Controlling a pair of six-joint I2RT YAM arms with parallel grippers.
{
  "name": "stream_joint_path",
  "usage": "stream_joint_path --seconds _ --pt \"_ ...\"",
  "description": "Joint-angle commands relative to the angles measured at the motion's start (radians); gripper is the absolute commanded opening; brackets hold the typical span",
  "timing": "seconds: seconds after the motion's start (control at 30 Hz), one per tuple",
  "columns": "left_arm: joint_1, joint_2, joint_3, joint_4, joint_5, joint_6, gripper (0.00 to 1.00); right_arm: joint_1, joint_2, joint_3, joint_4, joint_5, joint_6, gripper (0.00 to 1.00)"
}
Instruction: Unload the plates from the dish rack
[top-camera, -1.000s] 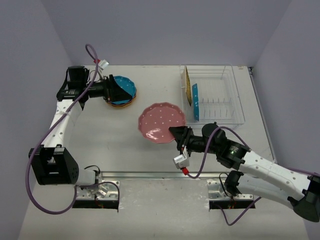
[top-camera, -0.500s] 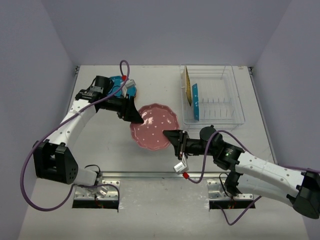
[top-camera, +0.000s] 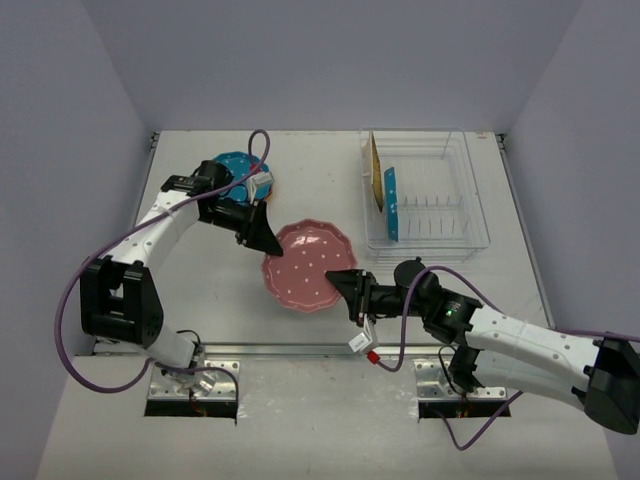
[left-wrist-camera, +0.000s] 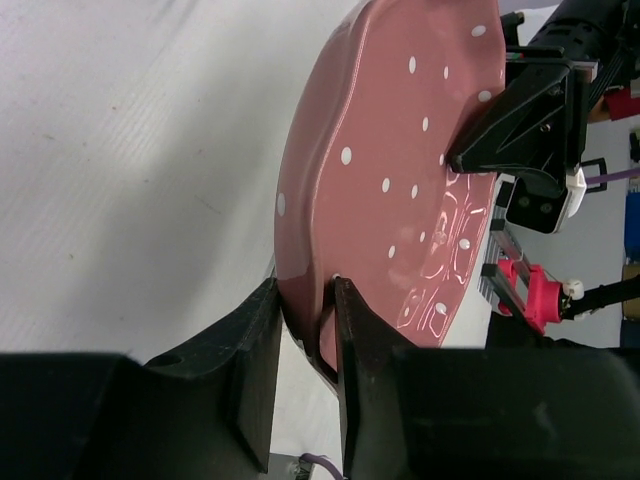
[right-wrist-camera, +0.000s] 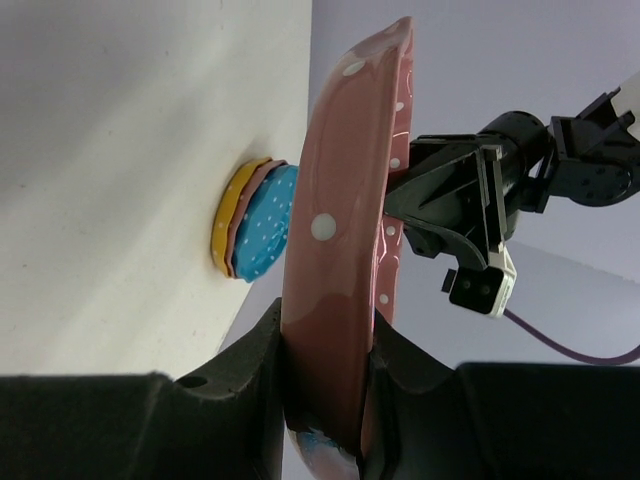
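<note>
Left gripper (top-camera: 270, 242) is now closing in from the left, clamping the pink polka-dotted scalloped plate (top-camera: 305, 268) at its rim. Right gripper (top-camera: 338, 281) is gripping the opposite rim

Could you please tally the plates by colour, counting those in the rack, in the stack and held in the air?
Pink: 2, the held pink plate and one mid-stack.
Teal: 2, the top of the stack and one in the rack.
Yellow: 2, the bottom of the stack and one in the rack.
Total: 6 plates.
</note>
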Motion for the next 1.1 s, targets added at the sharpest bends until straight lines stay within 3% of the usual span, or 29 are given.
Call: stream_joint_path --seconds 0.0,0.13,0.27,0.43,0.67,0.77,0.87,0.97,1.07 --pt "-0.016 -0.012 0.024 -0.049 0.1 0.105 0.0 0.002 -0.034 0.044 0.316 0.02 -0.04 0.17" --pt "0.026 -0.026 0.019 -0.01 0.149 0.067 0.0 0.001 -0.043 0.029 0.301 0.039 -0.028 0.5" --pt "0.098 0.009 0.033 -0.061 0.204 0.113 0.0 0.001 -0.042 0.021 0.289 0.058 -0.021 0.68" --pt "0.18 0.06 0.056 -0.168 0.249 0.222 0.0 0.001 -0.029 0.021 0.279 0.078 -0.013 0.75" --pt "0.267 0.094 0.098 -0.168 0.259 0.214 0.0 0.002 -0.009 0.025 0.264 0.131 -0.003 0.96" --pt "0.344 0.105 0.134 -0.091 0.256 0.12 0.0 0.001 -0.014 0.022 0.245 0.169 0.012 0.99" --pt "0.442 0.091 0.145 0.122 0.203 -0.101 0.0 0.001 -0.028 0.013 0.228 0.198 0.032 0.99" --pt "0.473 0.082 0.137 0.359 0.139 -0.337 0.0 0.0 -0.039 0.009 0.212 0.217 0.051 0.99" --pt "0.481 0.13 0.19 0.43 0.017 -0.44 0.0 0.001 -0.041 0.021 0.196 0.253 0.102 0.99"
